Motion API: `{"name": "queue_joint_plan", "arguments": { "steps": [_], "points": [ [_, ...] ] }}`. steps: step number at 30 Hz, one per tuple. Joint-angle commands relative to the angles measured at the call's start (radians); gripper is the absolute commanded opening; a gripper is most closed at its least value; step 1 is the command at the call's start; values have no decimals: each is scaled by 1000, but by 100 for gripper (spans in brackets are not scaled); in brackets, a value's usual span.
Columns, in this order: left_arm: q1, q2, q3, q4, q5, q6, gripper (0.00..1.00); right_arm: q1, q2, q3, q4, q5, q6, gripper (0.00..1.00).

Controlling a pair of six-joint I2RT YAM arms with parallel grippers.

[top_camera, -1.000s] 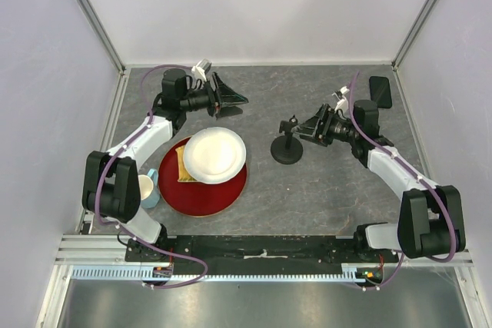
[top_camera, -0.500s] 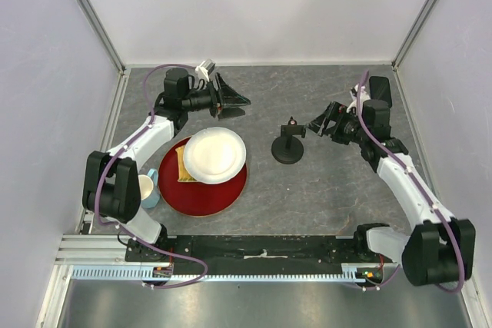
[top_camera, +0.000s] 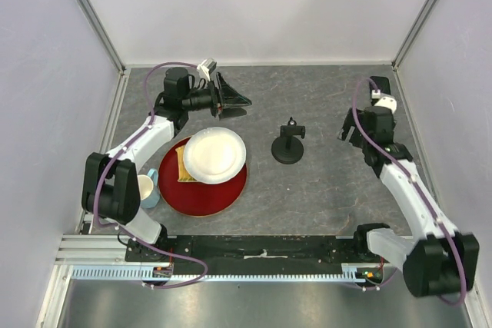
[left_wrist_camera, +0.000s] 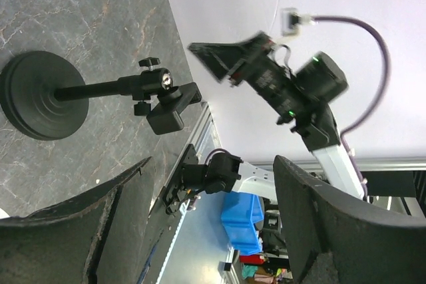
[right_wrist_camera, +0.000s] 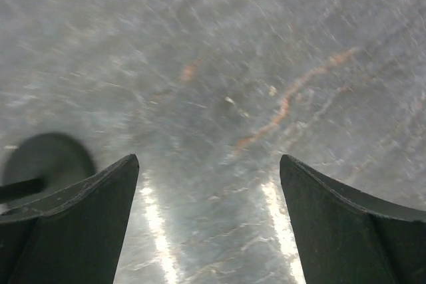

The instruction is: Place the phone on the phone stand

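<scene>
The phone stand (top_camera: 288, 146) is seen upright mid-table, right of a white plate (top_camera: 214, 155). To its right, the right gripper (right_wrist_camera: 210, 164) is spread wide and empty over the table (top_camera: 323, 190). The left gripper (left_wrist_camera: 213, 161) is likewise held wide, empty. The phone (top_camera: 377, 82) is found flat in the far right corner, partly hidden by the right arm (top_camera: 400, 182).

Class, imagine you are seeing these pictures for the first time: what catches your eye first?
The white plate on the red dish, near left of the table, draws the eye first. Then the black stand, upright and alone mid-table, with the left claw and right claw both open and empty either side.
</scene>
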State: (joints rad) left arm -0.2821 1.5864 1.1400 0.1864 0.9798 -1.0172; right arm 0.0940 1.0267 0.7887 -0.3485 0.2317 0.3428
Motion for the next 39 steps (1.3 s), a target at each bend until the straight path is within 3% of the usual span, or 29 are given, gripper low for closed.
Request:
{"name": "queue_joint_plan", "arguments": {
  "steps": [1, 11, 18, 27, 30, 39],
  "points": [
    [-5, -34, 32, 39, 48, -14, 78, 0, 210, 90, -50, 147, -86, 93],
    [-3, -45, 24, 47, 43, -18, 78, 1, 573, 291, 48, 237, -198, 93],
    [-6, -49, 23, 56, 48, -26, 78, -8, 817, 573, 74, 334, -295, 92],
    [-6, -40, 7, 108, 68, -69, 78, -175, 1148, 1016, 89, -133, -303, 92],
    [-6, -43, 4, 113, 68, -70, 78, -226, 1216, 1121, 57, -205, -304, 98],
    [-12, -32, -3, 130, 68, -83, 78, -352, 1308, 1247, 5, -269, -297, 98]
  ]
}}
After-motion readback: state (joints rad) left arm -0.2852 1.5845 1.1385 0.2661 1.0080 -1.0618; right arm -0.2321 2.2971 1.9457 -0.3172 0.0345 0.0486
